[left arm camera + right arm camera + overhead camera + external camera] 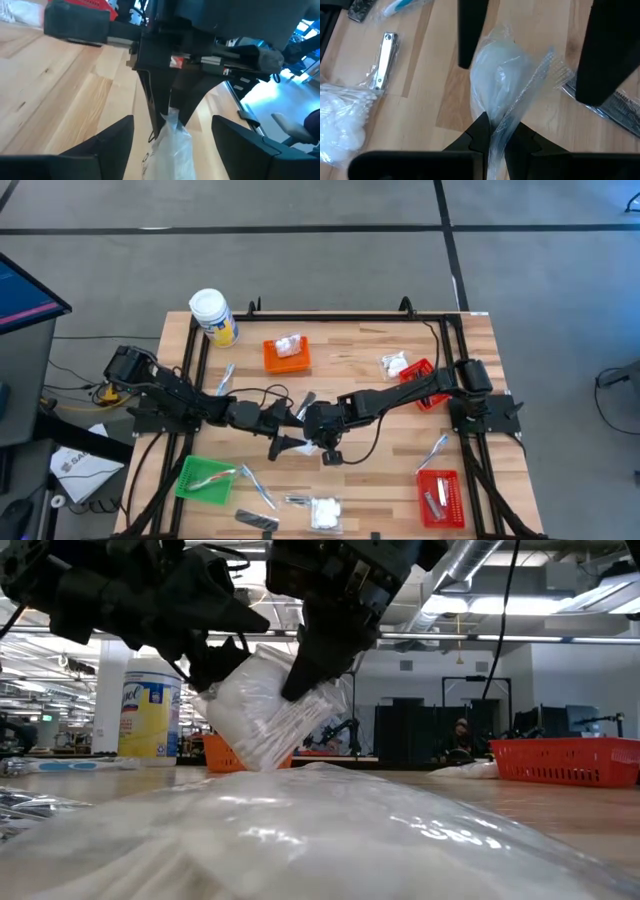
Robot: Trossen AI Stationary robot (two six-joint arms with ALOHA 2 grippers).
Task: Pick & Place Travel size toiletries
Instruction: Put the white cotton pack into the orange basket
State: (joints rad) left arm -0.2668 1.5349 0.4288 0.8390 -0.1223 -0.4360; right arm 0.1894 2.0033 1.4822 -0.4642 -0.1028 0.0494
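A clear-wrapped packet of white cotton-tipped sticks (268, 715) is held up mid-table between my two arms. My right gripper (492, 129) is shut on its wrapper. My left gripper (172, 122) is open, one finger on either side of the same packet (170, 147), and none of the views shows it touching. In the high view both grippers meet at the table's middle (305, 430) and hide the packet. More toiletries lie about: a white lumpy packet (325, 512), a dark sachet (258, 521), thin sticks (258, 485) and another white packet (395, 365). My right gripper pinches the packet's flat clear wrapper edge (506, 120) between its two fingers. The fingers come down slanting from the table's right side. The packet hangs tilted below them (300, 690); a clear bag in front hides whether its lower end touches the table.
A white-lidded jar (213, 315) stands at the far left corner. There are an orange basket (287, 356), a green basket (204, 478), a red basket (440, 498) near right and another red one (420, 380) under the right arm. A nail clipper (385, 57) lies close by.
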